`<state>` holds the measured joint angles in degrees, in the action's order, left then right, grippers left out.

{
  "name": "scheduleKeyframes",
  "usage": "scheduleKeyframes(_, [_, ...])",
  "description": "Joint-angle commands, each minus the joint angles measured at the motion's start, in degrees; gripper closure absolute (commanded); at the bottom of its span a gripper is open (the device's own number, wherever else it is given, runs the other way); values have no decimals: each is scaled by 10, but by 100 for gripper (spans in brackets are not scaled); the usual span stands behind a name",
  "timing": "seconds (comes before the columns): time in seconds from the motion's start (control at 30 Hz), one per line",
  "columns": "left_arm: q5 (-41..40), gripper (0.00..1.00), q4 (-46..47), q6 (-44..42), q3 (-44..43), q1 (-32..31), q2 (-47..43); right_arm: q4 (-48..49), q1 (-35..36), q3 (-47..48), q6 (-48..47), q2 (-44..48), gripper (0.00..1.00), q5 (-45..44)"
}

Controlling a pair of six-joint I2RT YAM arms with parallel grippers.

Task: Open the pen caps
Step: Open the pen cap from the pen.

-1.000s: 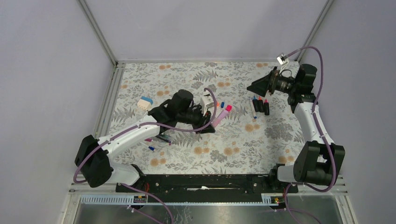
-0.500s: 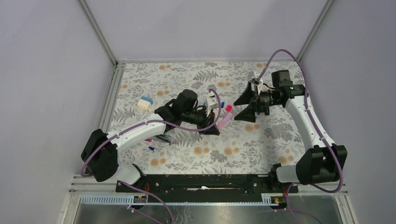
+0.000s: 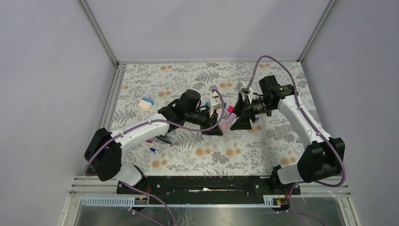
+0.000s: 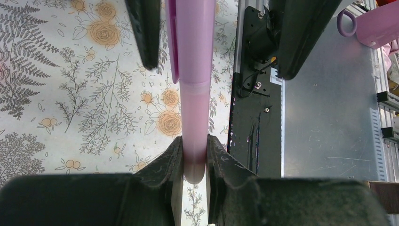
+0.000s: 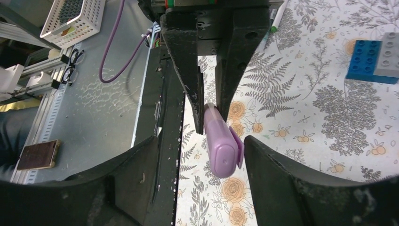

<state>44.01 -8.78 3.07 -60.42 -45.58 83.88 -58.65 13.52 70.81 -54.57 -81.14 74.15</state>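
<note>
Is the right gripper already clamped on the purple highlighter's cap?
No, the right gripper stands open, with a clear gap on each side of the cap.

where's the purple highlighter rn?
Highlighter is mid-table, top view: left gripper clamps its barrel, its cap between the open fingers of the right gripper.

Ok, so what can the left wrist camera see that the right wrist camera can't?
Only the left wrist view shows a purple mug in its corner. Only the right wrist view shows a blue-and-grey building block on the flowery cloth and a white basket. Both show the purple highlighter. Its barrel is clamped in the left pincer. Its cap sits between the open fingers of the right pincer, which are not touching it.
</note>
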Motion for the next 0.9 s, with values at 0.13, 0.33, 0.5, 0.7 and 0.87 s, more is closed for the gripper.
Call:
scheduleKeyframes(0.13, [25,100,57,7,-21,2,3,-22,25,13,-18,-14,36,15])
scheduleKeyframes(0.33, [29,100,59,8,-21,2,7,-24,31,22,-18,-21,48,18])
scheduleKeyframes(0.5, [32,100,60,8,-22,2,9,-24,32,27,-18,-24,58,25])
scheduleKeyframes(0.7, [35,100,58,9,-24,2,13,-26,32,31,-16,-24,59,35])
scheduleKeyframes(0.87, [38,100,59,9,-26,2,14,-25,32,34,-13,-23,53,37])
